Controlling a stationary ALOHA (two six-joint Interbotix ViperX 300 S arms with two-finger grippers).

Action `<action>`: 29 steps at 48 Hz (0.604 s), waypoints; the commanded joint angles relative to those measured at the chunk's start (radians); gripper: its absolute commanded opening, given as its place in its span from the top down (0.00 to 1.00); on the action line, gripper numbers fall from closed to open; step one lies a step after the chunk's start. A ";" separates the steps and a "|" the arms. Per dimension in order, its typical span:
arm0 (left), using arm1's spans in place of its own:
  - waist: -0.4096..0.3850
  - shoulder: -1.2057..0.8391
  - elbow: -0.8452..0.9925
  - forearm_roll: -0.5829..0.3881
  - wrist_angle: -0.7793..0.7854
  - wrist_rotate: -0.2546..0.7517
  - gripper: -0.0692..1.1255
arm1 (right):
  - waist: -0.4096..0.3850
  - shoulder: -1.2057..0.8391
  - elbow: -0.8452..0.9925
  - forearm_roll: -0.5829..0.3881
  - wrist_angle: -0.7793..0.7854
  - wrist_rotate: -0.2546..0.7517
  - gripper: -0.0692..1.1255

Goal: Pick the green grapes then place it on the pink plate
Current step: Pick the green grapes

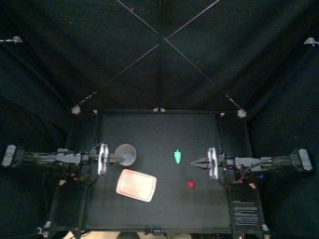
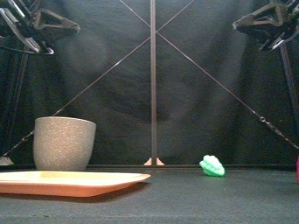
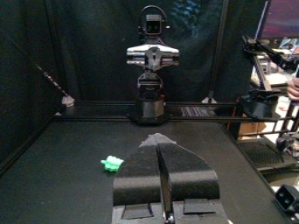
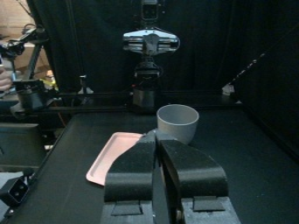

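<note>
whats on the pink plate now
Nothing shows on the pink tray; the green grapes lie apart. The right claw hides part of its edge in the wrist view.

I see the green grapes [image 1: 178,155], a small bright green toy bunch, lying on the desk [image 1: 162,131] well apart from the pink plate [image 1: 137,186], behind it and to its right. The plate, a shallow rounded rectangle, lies flat and slightly askew.
</note>
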 commanded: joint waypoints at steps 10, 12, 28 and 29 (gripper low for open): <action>0.015 0.008 -0.067 -0.018 0.206 0.000 0.85 | -0.026 0.112 -0.006 0.117 0.060 0.060 0.85; 0.020 0.006 -0.077 -0.018 0.242 0.000 0.85 | -0.040 0.137 -0.009 0.129 0.064 0.066 0.85; 0.083 0.002 -0.087 -0.015 0.267 0.003 0.85 | -0.167 0.308 -0.038 0.232 0.074 0.138 0.77; 0.084 0.002 -0.086 -0.015 0.265 0.003 0.85 | -0.175 0.314 -0.040 0.242 0.075 0.147 0.75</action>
